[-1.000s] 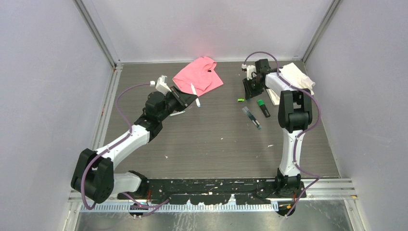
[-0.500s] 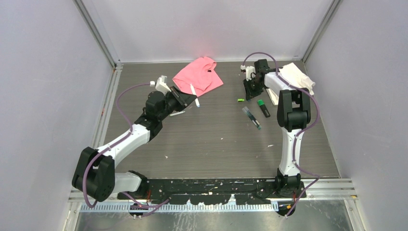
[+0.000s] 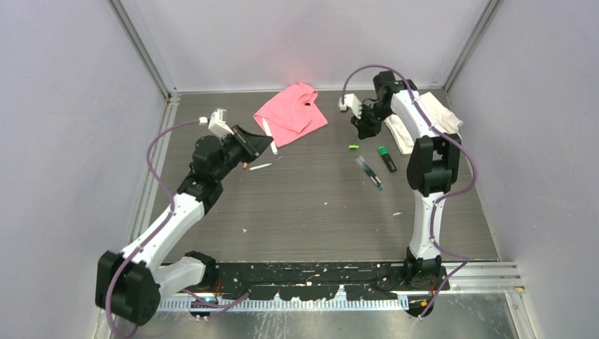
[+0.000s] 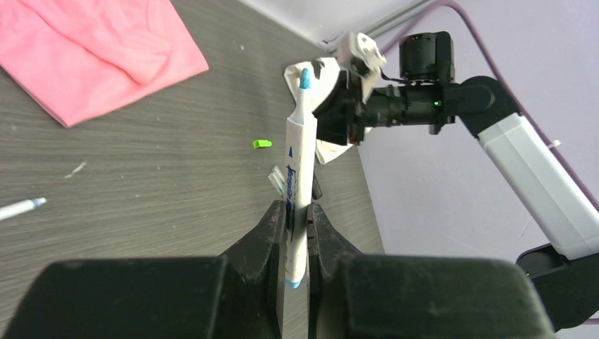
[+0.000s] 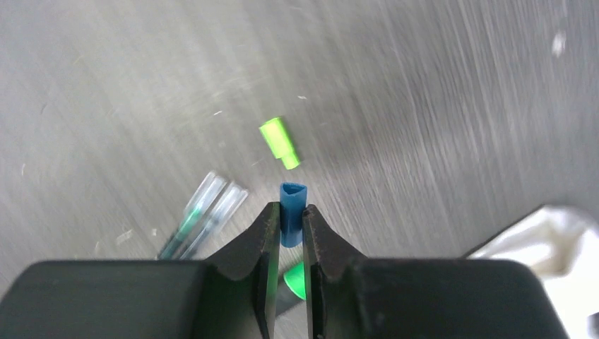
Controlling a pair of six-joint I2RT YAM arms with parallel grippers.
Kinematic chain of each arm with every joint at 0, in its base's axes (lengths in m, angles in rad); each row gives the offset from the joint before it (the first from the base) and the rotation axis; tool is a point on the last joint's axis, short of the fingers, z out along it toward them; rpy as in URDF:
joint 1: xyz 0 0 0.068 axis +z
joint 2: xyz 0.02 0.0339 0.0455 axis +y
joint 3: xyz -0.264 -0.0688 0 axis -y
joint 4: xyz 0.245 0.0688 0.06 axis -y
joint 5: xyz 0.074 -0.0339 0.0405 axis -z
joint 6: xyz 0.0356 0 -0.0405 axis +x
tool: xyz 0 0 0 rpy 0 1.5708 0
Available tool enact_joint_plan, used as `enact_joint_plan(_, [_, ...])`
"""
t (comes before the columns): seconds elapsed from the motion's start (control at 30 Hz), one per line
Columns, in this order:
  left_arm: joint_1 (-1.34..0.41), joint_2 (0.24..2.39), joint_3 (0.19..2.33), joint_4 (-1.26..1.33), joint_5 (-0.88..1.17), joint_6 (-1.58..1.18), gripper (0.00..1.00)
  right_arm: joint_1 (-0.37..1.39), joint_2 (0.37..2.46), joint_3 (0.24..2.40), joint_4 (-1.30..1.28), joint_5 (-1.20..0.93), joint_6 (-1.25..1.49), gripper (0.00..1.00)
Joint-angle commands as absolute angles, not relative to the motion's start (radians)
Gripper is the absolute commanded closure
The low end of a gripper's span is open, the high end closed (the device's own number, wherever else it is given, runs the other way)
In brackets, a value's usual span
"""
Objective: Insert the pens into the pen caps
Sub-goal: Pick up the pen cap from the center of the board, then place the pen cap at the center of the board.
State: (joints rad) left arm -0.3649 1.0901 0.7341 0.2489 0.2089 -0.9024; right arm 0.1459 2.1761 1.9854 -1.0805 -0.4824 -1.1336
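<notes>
Both grippers loaded. Right gripper (image 5: 291,209) just pinched the blue cap (image 5: 292,193) and lifted it off the table (image 5: 438,99). Left gripper (image 4: 297,207) clamps the white pen (image 4: 300,141), tip toward the back wall. Arms well apart; mating looks next.

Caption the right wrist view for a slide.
Right fingers pinch a blue pen cap; a green cap lies on the table beyond.
</notes>
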Motion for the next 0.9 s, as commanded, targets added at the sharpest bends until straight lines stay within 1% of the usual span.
enact_joint_plan(0.0, [-0.348, 0.959, 0.765, 0.111, 0.183, -0.771, 0.99, 0.241, 2.105, 2.017, -1.472, -0.530, -1.871, 0.99])
enact_joint_plan(0.1, [-0.347, 0.872, 0.750, 0.032, 0.148, -0.728, 0.99, 0.317, 2.098, 1.975, -1.538, -0.467, -2.137, 0.99])
enact_joint_plan(0.23, [-0.345, 0.777, 0.708, -0.025, 0.103, -0.717, 0.99, 0.425, 2.091, 1.902, -1.501, -0.434, -2.363, 0.99])
enact_joint_plan(0.37, [-0.345, 0.687, 0.664, -0.078, 0.067, -0.719, 0.99, 0.547, 2.108, 1.852, -1.406, -0.425, -2.430, 0.99])
enact_joint_plan(0.57, [-0.345, 0.568, 0.629, -0.160, 0.017, -0.725, 0.99, 0.646, 2.139, 1.777, -1.227, -0.360, -2.519, 0.98])
enact_joint_plan(0.77, [-0.345, 0.532, 0.612, -0.190, 0.011, -0.735, 0.99, 0.699, 2.184, 1.759, -1.144, -0.308, -2.524, 0.89])
enact_joint_plan(0.87, [-0.345, 0.528, 0.594, -0.177, 0.022, -0.749, 0.99, 0.707, 2.187, 1.747, -1.120, -0.293, -2.523, 0.76])
